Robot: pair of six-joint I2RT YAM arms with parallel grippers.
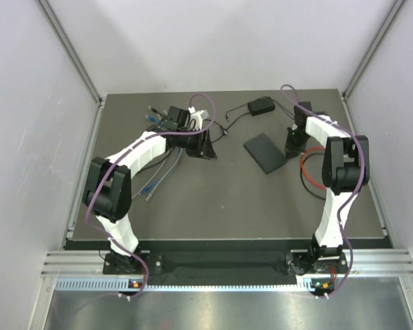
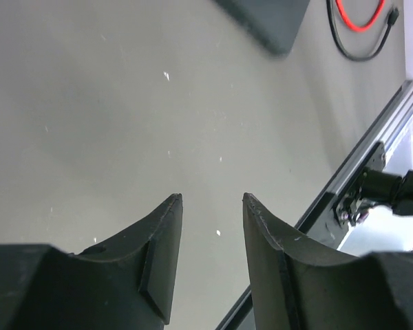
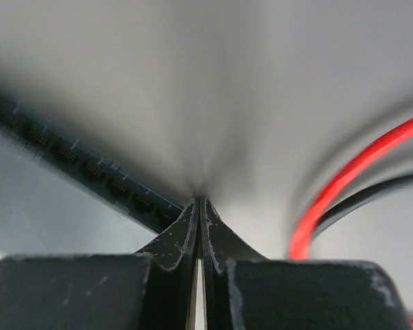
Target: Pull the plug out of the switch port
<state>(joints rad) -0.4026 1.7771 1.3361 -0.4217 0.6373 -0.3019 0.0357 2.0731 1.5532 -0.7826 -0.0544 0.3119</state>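
Observation:
The switch (image 1: 265, 152) is a flat dark grey box lying in the middle right of the mat. Its corner shows at the top of the left wrist view (image 2: 268, 24). Its socket edge shows blurred in the right wrist view (image 3: 69, 161), and the sockets seen there hold no plug. My left gripper (image 1: 204, 146) is left of the switch, apart from it, open and empty (image 2: 212, 198). My right gripper (image 1: 291, 142) is just right of the switch, tips down at the mat, shut with nothing seen between the fingers (image 3: 199, 201).
A black adapter block (image 1: 261, 106) with a thin cord lies behind the switch. Red (image 1: 307, 172) and black cable loops lie on the right, and the red one shows in both wrist views (image 3: 344, 182) (image 2: 361, 17). Blue and grey cables (image 1: 158, 175) lie on the left.

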